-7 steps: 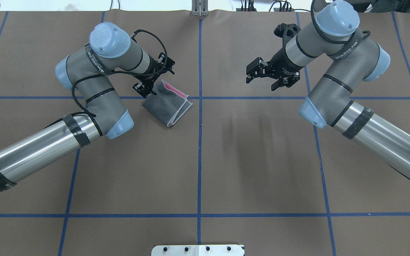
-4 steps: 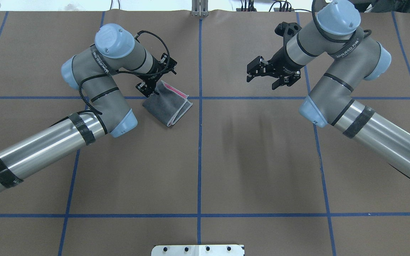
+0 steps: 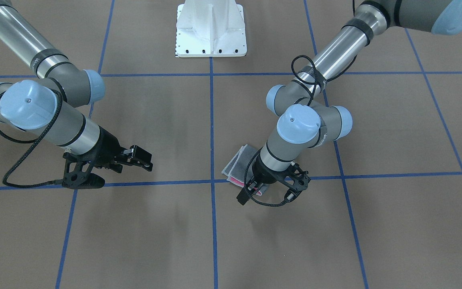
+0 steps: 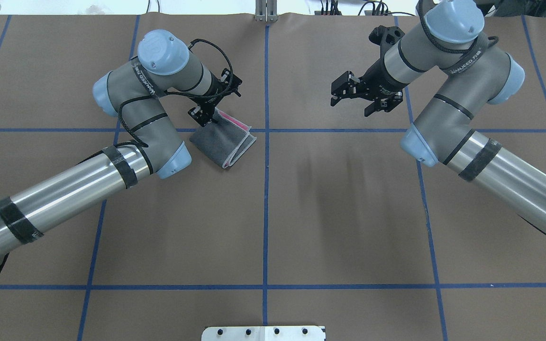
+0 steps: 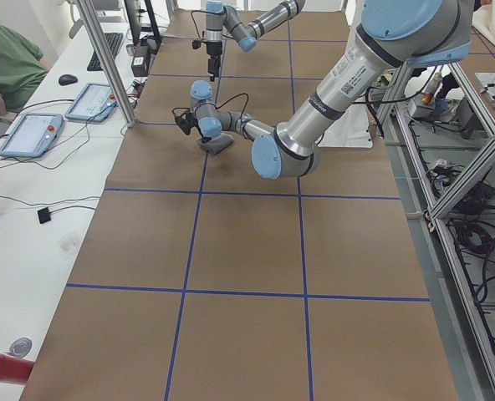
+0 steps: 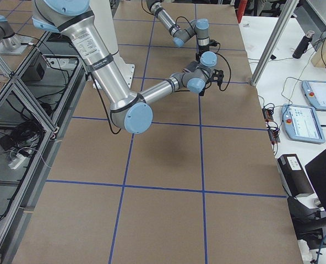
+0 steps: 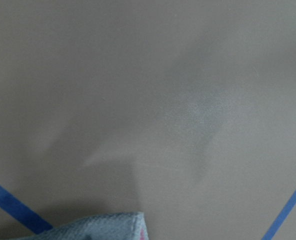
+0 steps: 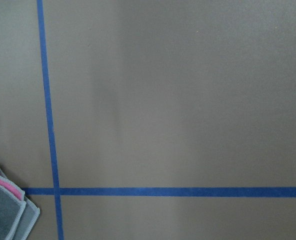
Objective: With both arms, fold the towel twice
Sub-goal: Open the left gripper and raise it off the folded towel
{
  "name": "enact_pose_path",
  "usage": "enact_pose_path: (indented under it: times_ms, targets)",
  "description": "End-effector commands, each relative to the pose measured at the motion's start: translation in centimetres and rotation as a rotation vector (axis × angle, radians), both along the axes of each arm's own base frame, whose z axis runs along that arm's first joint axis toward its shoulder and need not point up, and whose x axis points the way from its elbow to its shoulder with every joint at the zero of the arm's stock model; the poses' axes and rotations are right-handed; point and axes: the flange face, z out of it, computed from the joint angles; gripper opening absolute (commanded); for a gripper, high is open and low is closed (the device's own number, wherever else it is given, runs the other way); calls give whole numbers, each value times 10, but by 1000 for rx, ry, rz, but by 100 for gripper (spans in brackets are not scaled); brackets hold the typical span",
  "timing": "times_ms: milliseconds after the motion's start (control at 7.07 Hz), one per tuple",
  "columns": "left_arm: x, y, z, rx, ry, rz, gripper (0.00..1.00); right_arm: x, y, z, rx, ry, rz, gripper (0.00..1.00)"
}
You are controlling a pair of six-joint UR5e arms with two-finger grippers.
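Observation:
The towel [image 4: 223, 139] lies folded small on the brown table, left of the centre line, grey face up. A pink strip and stacked light edges show along its far and right sides. It also shows in the front view [image 3: 239, 162], the left side view [image 5: 216, 144], and as corners in the left wrist view [image 7: 98, 227] and the right wrist view [image 8: 5, 210]. My left gripper [image 4: 205, 117] points down over the towel's far-left corner, and its jaws look open with pink cloth between them [image 3: 252, 192]. My right gripper [image 4: 350, 108] is open and empty, well to the right of the towel, above bare table.
The white pedestal base [image 3: 211, 28] stands at the table's near edge, by the robot. Blue tape lines [image 4: 267, 213] mark a grid on the brown cover. Tablets and an operator [image 5: 5, 63] are beyond the table's far edge.
My left arm has swung right, which brings its gripper from beside the towel's left edge to over its far-left corner. The towel has kept its place. My right gripper has lifted slightly away.

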Motion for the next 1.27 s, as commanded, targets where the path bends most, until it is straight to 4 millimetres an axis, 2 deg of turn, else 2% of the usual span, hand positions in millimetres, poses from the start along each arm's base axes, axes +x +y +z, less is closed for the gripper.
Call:
enact_pose_path:
  times_ms: [0,141,566,707,849,1132]
  targets:
    - [8,-9,-1,21,11,-13,100,4,-3,0,0,-1,7,100]
    - [8,-10,-1,21,11,-13,100,5,-3,0,0,-1,8,100]
    - [13,-17,-26,43,19,-33,100,6,-4,1,-2,1,10,100]
    - [12,-18,-28,47,21,-34,100,7,-5,1,-3,2,11,100]
    - [7,-23,-37,54,28,-43,100,9,-6,1,-2,2,14,100]
    - [-21,-41,-50,120,25,-47,100,38,-23,3,4,7,52,100]
